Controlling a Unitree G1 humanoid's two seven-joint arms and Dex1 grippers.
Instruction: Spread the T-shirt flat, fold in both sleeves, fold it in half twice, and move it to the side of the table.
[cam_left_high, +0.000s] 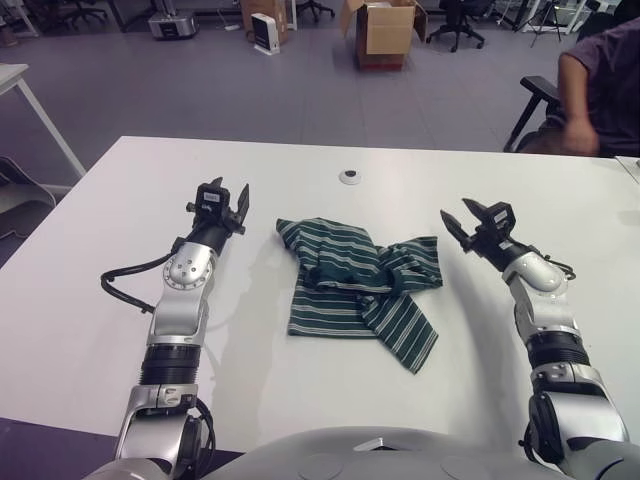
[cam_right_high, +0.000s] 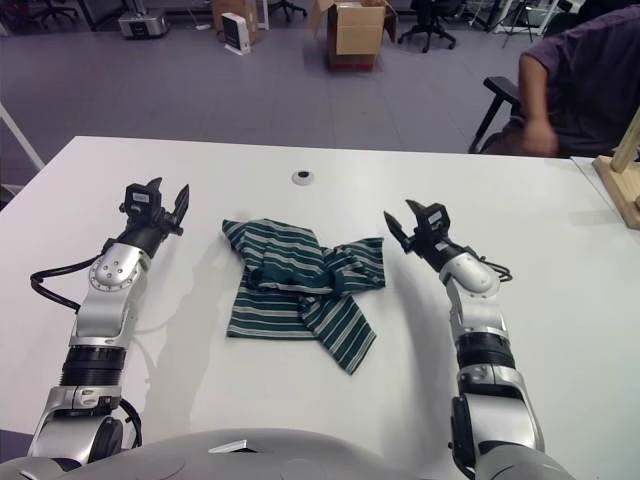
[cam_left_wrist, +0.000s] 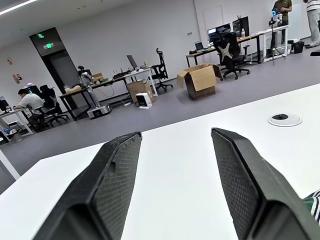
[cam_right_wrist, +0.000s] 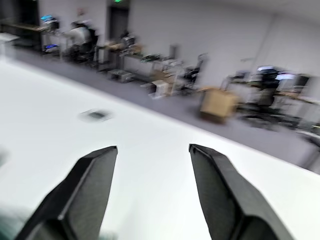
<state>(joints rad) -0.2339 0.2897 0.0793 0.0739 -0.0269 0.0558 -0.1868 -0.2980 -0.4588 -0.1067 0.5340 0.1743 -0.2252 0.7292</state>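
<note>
The T-shirt is seen crumpled in a heap on the table, one striped part trailing toward the robot, so nothing is judged spread or folded yet. The left gripper is held just left of the T-shirt and the right gripper just right of it, both clear of the cloth, fingers parted and nothing gripped, likely so each side can be taken for spreading. A round grommet is noted beyond the T-shirt, apart from it.
</note>
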